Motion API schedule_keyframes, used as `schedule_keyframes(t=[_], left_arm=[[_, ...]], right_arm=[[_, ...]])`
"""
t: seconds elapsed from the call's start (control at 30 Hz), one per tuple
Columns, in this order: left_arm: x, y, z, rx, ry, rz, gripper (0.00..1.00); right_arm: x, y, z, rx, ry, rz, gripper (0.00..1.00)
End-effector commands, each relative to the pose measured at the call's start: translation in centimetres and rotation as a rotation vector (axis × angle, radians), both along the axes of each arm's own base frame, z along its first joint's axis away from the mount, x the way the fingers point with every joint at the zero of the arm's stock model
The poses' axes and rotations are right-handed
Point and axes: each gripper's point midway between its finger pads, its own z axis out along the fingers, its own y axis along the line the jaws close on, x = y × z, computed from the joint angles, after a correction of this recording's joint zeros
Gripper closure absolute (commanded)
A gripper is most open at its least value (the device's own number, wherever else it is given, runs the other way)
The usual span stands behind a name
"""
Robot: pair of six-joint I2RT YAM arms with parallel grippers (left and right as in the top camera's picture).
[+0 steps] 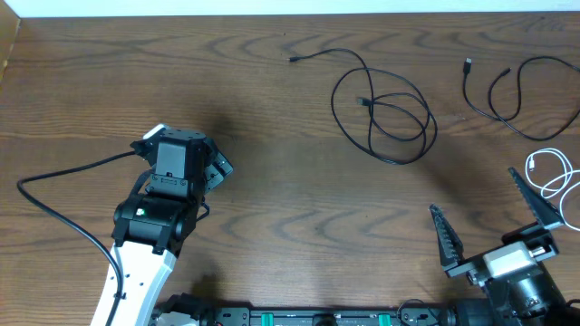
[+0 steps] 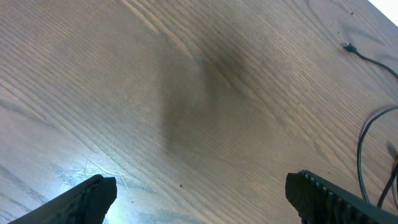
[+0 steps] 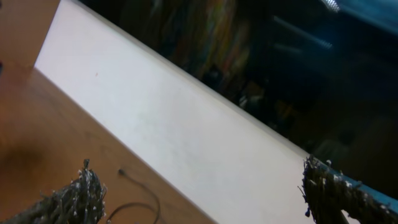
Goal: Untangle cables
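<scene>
Left pincer (image 2: 199, 193) and right pincer (image 1: 473, 192): both open, empty. Looped black cable (image 1: 373, 107), second black cable (image 1: 471, 100) and white cable (image 1: 533, 170) lie apart on the surface (image 1: 272, 109). I judge the loop's self-crossing needs one-strand lifting.

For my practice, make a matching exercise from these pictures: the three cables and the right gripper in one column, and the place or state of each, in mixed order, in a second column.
Column 1
1. looped black cable
2. second black cable
3. white cable
4. right gripper

Column 2
A. open, holding nothing
B. coiled at the right edge of the table
C. black, toward the far right corner
D. right of centre, in overlapping loops

Pairs: 1-D; 2-C; 3-B; 4-A
</scene>
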Motion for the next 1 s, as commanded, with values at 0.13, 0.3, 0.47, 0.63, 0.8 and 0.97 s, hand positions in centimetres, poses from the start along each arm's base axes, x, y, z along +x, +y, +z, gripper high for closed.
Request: schedule_keyframes(t=[0.13,0.3,0.47,0.63,0.8,0.97], left_arm=[[0.2,0.2,0.4,0.001,-0.007,0.012,0.06],[0.2,0.2,0.4,0.001,-0.007,0.012,0.06],[0.2,0.2,0.4,0.001,-0.007,0.012,0.06],[0.2,0.2,0.4,0.001,-0.007,0.012,0.06],[0.2,0.2,0.4,0.001,-0.007,0.012,0.06],[0.2,0.2,0.4,0.001,-0.007,0.012,0.06]], right_arm=[[0.4,0.0,-1.4,0.013,0.066,0.001,0.01],[1.3,-1.7,-2.2,0.114,0.118,-0.095,0.01],[2.3,-4.6,-4.0,0.36,0.174,-0.23,0.01],[3.8,-5.5,-7.1,0.46,0.156,-0.261,0.01],[5.2,-5.5,-10.4,0.462,0.149,-0.261,0.01],[6.5,-5.8,-13.7,0.458,0.191,-0.291,0.01]])
